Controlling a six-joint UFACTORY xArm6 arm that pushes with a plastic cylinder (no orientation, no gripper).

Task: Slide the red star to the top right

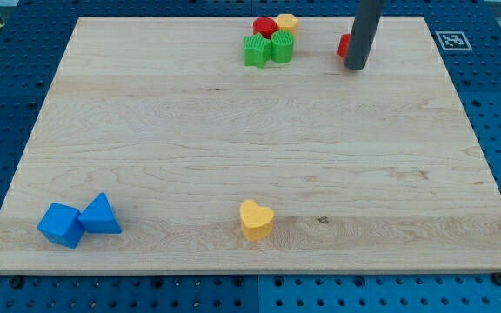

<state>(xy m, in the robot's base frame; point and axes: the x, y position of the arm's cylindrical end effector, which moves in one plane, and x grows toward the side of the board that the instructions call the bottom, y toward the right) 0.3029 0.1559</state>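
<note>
A red block (344, 44) lies near the view's top right, mostly hidden behind my rod; its shape cannot be made out. My tip (356, 67) rests on the board just right of and below this block, touching or almost touching it. A second red block (265, 26), rounded, sits in a cluster at the view's top centre.
The cluster also holds a yellow block (286, 21) and two green blocks (256, 51) (282, 47). A yellow heart (256, 219) lies at the bottom centre. A blue cube-like block (61, 224) and a blue triangle (101, 215) touch at the bottom left. The wooden board (233, 139) ends close above the cluster.
</note>
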